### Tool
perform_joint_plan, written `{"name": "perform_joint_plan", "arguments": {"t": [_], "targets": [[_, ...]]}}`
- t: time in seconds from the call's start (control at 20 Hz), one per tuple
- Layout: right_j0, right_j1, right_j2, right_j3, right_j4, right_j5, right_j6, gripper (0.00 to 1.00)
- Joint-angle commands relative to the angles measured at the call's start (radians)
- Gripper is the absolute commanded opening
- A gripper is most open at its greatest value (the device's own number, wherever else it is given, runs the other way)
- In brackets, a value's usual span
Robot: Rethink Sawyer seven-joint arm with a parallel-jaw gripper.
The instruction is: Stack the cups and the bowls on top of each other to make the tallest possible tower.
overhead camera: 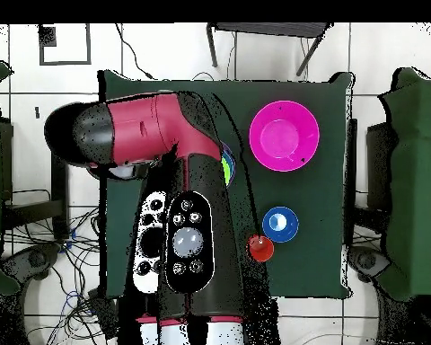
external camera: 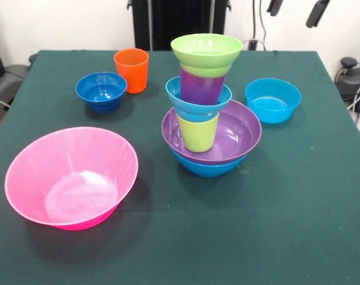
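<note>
A tower of cups and bowls is standing near the centre of the green table in the front view. A blue bowl is forming its base, with a wide purple bowl nested inside it. A lime cup is sitting mouth up in the purple bowl, a turquoise bowl is resting on it, a purple cup is standing in that bowl, and a lime bowl is capping the stack.

From the tower, a huge pink bowl is lying at about eight o'clock near the table's front edge, tipped a little toward the camera. A small dark blue bowl is sitting at ten o'clock, with an orange cup standing upright just beside it, toward one o'clock of that bowl. A second turquoise bowl is sitting apart at two o'clock from the tower.

In the overhead view the red and black arm is stretching across the table and covering the tower, of which only a lime and blue sliver is showing at the arm's edge. The gripper is wide open and empty, well above the table. To the arm's right the pink bowl, dark blue bowl and orange cup are lying in the open.
</note>
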State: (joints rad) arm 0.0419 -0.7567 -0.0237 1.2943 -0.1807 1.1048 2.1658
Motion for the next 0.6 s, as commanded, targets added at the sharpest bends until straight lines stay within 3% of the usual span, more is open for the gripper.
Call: {"name": "perform_joint_plan", "arguments": {"t": [0.05,0.2,0.6], "targets": [[0.053,-0.046,-0.042,0.23,0.016,-0.172,0.257,1.0],[0.069,-0.076,-0.06,0.286,0.012,-0.207,0.217,1.0],[0.028,-0.129,-0.047,0.458,0.035,-0.325,0.098,1.0]]}}
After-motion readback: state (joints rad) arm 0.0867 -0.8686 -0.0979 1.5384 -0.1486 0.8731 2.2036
